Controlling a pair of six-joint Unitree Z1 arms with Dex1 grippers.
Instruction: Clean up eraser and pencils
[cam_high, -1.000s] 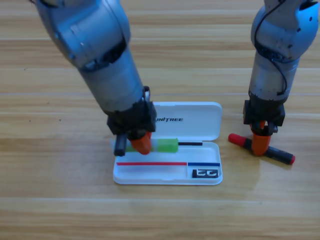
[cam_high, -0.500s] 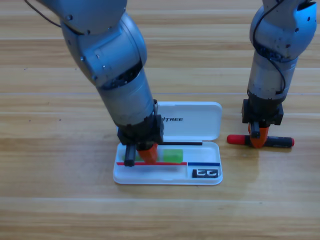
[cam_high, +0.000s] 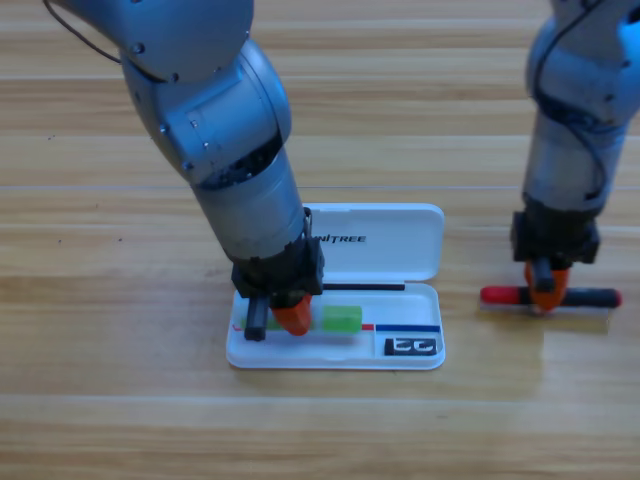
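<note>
Risk sits lower centre: left gripper (cam_high: 287, 315) pinches the green pencil (cam_high: 336, 319) inside the white case (cam_high: 420, 250), beside the eraser (cam_high: 410, 346); an early release could tip it out. Right gripper (cam_high: 546, 290), at middle right, clamps the red-capped marker (cam_high: 549, 297) just above the table (cam_high: 100, 400); an off-centre hold could let it swing.

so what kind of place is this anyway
Probably a robot lab's test bench made up like a desk: two grey arms work over a bare wooden table, the left tool setting a green pen into a white pencil case, the right tool on a marker.

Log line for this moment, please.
left gripper: in case, on green pen | right gripper: on marker, just off table | eraser: in case
</note>
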